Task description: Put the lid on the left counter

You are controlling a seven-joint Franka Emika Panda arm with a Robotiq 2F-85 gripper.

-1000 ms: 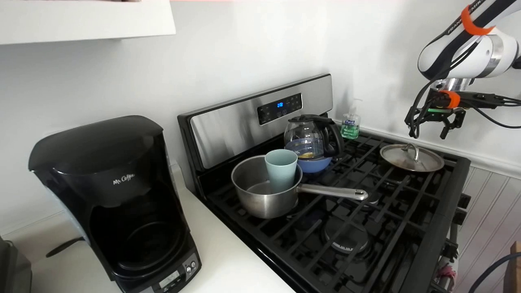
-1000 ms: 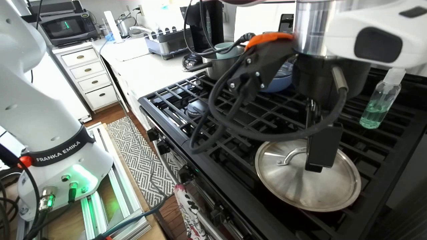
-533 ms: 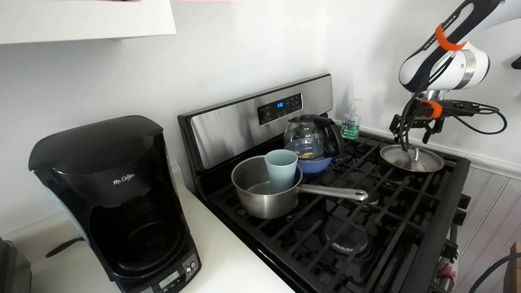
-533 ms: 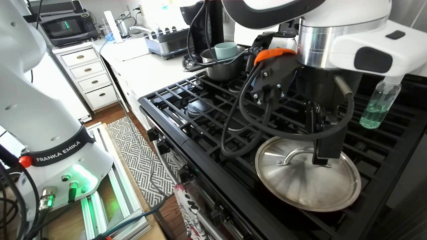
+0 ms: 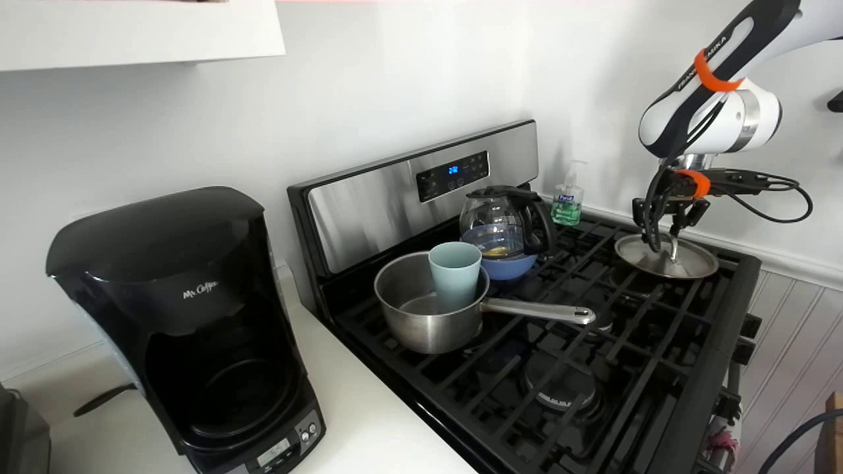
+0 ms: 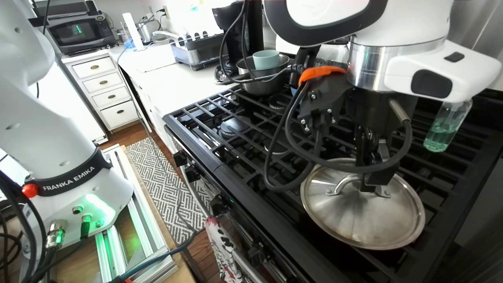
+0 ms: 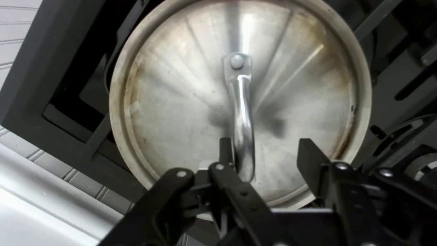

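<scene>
The lid (image 7: 177, 102), round shiny metal with an arched handle (image 7: 243, 123), lies flat on the black stovetop grates; both exterior views show it too (image 6: 365, 224). My gripper (image 7: 265, 150) is right over it, jaws apart but not at full width. The handle's near end sits between the fingers, close beside the left finger (image 7: 225, 148); whether they touch I cannot tell. A clear gap separates it from the right finger (image 7: 309, 164). In an exterior view the left counter (image 5: 388, 401) is a white surface on the stove's far side from the lid, bearing the coffee maker.
A steel saucepan (image 5: 428, 329) holding a pale green cup (image 5: 456, 276) points its handle across the stove. A glass coffee pot (image 5: 490, 214) sits in a blue bowl (image 5: 507, 266). A sanitizer bottle (image 6: 440, 133) stands near the lid. The coffee maker (image 5: 184, 283) takes up counter space.
My gripper has come down to the lid's handle, shifting left in an exterior view. Its fingers have drawn partly together around the handle. The lid has not moved.
</scene>
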